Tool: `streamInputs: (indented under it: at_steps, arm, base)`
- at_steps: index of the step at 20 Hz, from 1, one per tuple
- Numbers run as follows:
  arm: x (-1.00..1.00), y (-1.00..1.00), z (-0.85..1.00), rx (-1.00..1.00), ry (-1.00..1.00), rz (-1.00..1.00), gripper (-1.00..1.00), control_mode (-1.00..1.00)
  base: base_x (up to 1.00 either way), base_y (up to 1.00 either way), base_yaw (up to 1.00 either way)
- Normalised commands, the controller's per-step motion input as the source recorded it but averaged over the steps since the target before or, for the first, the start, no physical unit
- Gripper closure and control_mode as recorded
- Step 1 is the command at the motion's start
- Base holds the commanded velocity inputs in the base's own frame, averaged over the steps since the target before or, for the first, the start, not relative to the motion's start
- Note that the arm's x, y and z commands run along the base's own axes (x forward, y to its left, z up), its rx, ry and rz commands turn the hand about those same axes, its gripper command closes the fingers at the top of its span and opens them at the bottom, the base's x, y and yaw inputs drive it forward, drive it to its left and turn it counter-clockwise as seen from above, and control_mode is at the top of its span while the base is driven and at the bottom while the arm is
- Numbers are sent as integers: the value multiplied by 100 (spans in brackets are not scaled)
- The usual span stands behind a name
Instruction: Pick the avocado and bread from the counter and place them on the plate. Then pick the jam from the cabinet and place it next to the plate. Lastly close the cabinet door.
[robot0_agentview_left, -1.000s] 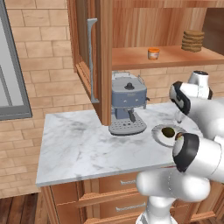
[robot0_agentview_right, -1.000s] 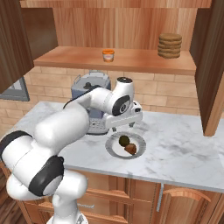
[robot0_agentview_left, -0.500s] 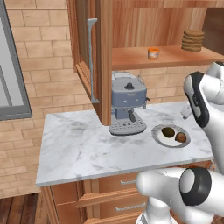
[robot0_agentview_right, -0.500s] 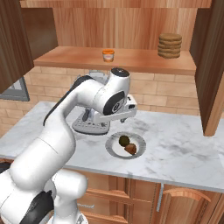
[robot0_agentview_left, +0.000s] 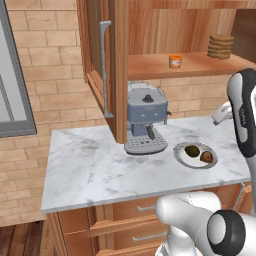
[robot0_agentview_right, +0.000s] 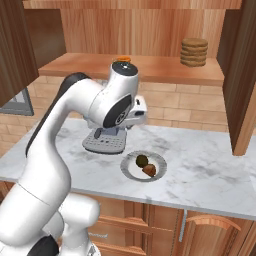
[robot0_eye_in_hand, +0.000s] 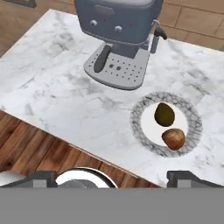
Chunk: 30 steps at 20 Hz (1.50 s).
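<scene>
A dark green avocado (robot0_eye_in_hand: 164, 114) and a brown bread roll (robot0_eye_in_hand: 173, 138) lie side by side on the patterned plate (robot0_eye_in_hand: 140, 127), which sits on the marble counter right of the coffee machine. The left base view shows the same plate (robot0_agentview_left: 182, 156), avocado (robot0_agentview_left: 191, 150) and bread (robot0_agentview_left: 207, 157). My gripper (robot0_eye_in_hand: 113, 178) hangs high above the counter's front edge, open, with nothing between its fingertips. The orange-lidded jam (robot0_agentview_left: 175, 61) stands on the open cabinet's shelf, and in the right base view the jam (robot0_agentview_right: 123, 59) is half hidden behind my arm. The cabinet door (robot0_agentview_left: 100, 65) stands open.
A grey coffee machine (robot0_agentview_left: 146, 117) stands at the back of the counter, left of the plate. A stack of brown discs (robot0_agentview_left: 220, 46) sits on the shelf right of the jam. Another open door (robot0_agentview_right: 244, 75) hangs at the right. Drawers run below the counter.
My hand has risen up and away from the plate, still open. The avocado and bread have stayed on the plate.
</scene>
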Motion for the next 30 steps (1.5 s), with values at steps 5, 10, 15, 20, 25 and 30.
streamInputs:
  at_steps: [5,10,15,20,25,30]
  arm:
    - [-28,8,81,1,-16,-23,-100,-100]
    - [-19,25,75,1,-16,-25,-100,-100]
    - [0,52,52,8,-12,-18,-100,-100]
    - [15,29,38,17,-13,-14,-100,-100]
    - [38,15,24,14,-12,-6,-100,-100]
    - [52,7,4,3,-7,-5,-100,-100]
  base:
    - [0,0,0]
    - [0,0,0]
    - [0,0,0]
    - [0,0,0]
    - [0,0,0]
    - [0,0,0]
